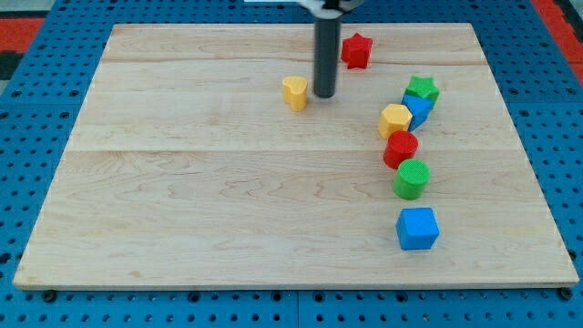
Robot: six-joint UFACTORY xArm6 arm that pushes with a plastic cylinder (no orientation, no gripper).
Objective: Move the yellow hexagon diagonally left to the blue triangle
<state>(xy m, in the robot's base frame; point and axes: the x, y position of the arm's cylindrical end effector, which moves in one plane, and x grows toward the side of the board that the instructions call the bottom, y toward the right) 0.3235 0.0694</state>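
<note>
The yellow hexagon (394,119) sits right of the board's middle, touching the blue triangle (419,108) on its upper right. The green star (422,88) is just above the blue triangle. The red cylinder (400,148) touches the hexagon from below. My tip (324,95) rests on the board well to the hexagon's left, just right of the yellow heart-like block (294,92), with a small gap between them.
A red star (356,50) lies near the view's top, right of the rod. A green cylinder (411,178) is below the red cylinder and a blue cube (417,228) lower still. The wooden board (200,200) lies on a blue pegboard.
</note>
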